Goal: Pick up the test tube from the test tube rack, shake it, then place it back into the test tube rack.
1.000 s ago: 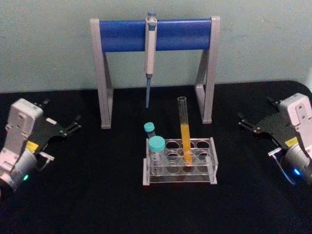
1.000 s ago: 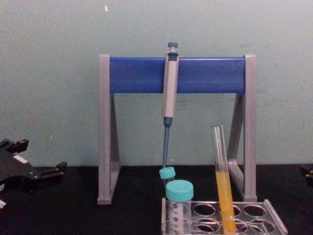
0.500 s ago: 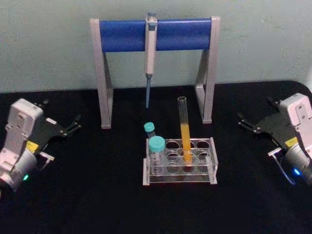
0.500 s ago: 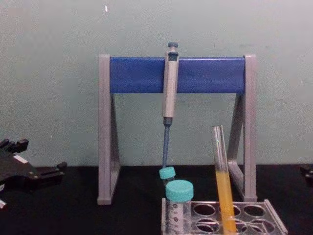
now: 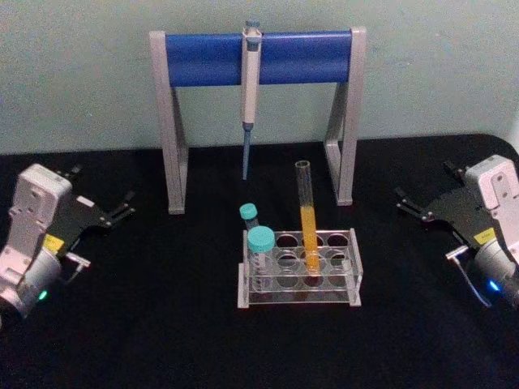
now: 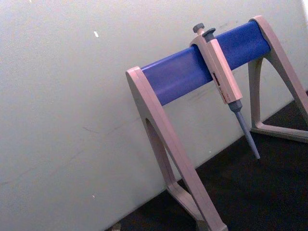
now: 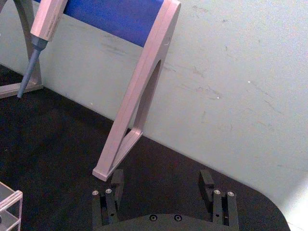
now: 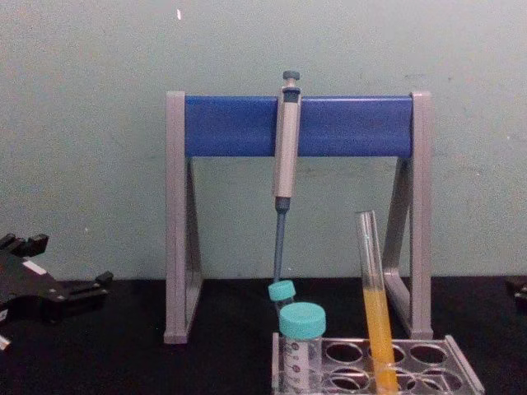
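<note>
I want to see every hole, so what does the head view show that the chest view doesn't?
Head view adds: the low clear plastic rack, its whole top plate to the front edge, and the right gripper, jaws open. Chest view adds: a white speck on the wall above the blue-barred grey stand. Both share: the tall glass test tube of orange liquid standing in the rack, two teal-capped tubes, the grey pipette hanging on the stand, and the left gripper, jaws open.

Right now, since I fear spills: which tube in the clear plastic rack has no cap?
The tall thin glass tube holding orange-yellow liquid; both short tubes wear teal caps.
</note>
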{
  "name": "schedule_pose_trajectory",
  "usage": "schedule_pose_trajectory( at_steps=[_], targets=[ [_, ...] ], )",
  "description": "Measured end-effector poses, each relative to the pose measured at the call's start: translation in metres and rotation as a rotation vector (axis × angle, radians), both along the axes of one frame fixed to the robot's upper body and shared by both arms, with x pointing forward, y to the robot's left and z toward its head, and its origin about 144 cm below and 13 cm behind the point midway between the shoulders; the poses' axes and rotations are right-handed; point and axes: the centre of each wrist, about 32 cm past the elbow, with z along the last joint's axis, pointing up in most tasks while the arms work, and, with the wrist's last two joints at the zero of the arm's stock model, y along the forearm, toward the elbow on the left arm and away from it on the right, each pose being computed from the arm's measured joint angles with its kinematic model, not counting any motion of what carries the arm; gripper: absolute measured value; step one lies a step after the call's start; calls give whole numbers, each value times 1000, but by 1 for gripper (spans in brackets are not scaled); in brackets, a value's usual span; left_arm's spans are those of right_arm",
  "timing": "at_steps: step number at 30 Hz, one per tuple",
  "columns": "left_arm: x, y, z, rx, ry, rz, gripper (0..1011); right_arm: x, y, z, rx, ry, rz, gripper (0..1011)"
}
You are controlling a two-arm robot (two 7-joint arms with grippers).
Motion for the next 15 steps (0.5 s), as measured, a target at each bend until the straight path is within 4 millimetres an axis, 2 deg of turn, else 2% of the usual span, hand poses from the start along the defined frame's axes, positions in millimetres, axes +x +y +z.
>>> schedule_pose_trajectory(
  at_steps=[15],
  targets=[
    [0, 0, 0, 0, 0, 0, 1001, 0, 0, 0, 0, 0, 0, 1000]
  ],
)
